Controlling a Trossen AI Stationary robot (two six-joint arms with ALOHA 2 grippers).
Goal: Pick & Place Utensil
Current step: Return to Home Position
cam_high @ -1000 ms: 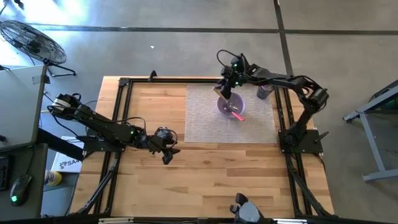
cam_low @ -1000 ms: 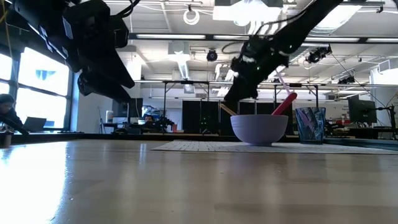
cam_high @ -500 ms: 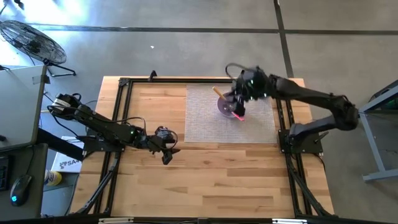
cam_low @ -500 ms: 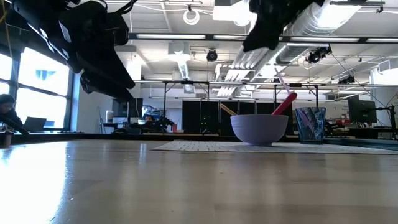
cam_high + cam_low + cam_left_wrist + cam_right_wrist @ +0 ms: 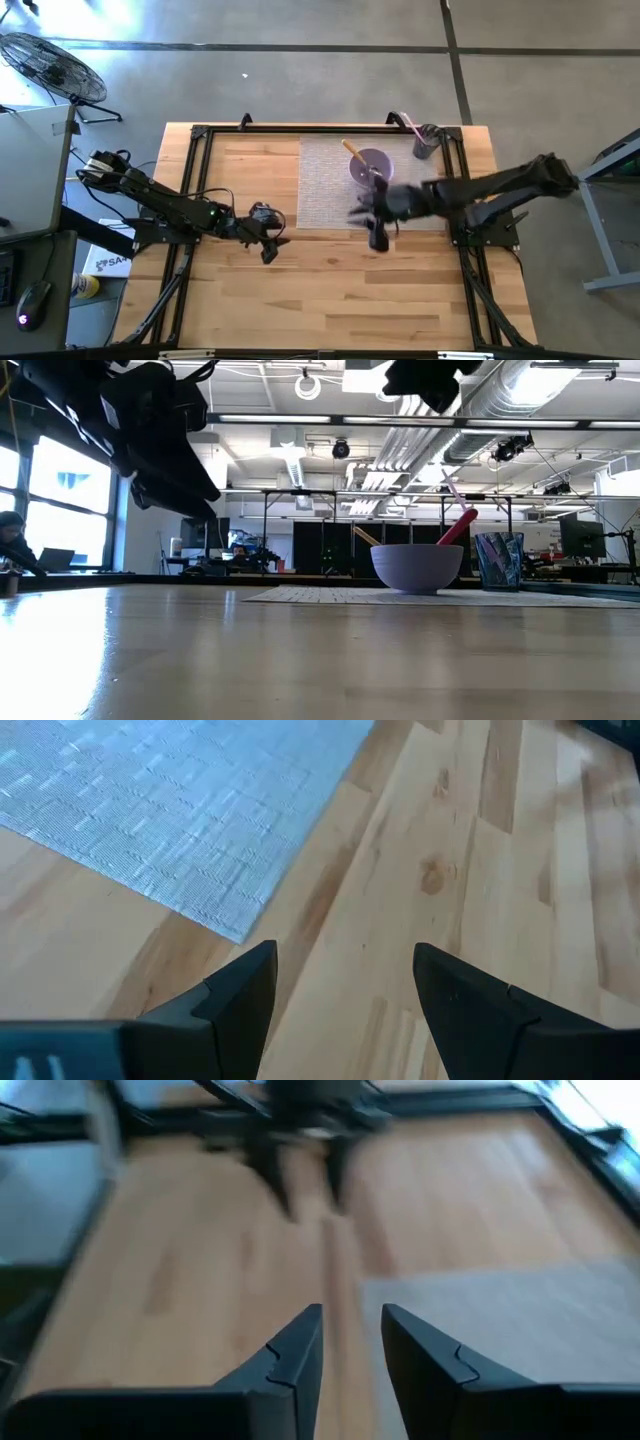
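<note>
We see the right gripper (image 5: pixel 377 228), seemingly parted and empty, near the lavender plastic bowl (image 5: pixel 372 163); a low swing could clip its dark pink fork (image 5: pixel 456 527). Left gripper (image 5: pixel 268 241) waits, released.

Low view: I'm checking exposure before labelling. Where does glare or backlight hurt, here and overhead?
Low view: window light sheens the table at left; the left arm and right arm are silhouettes against ceiling lamps, but the bowl is readable. High view: a bright patch glares on the floor, clear of the left claw and right claw.
</note>
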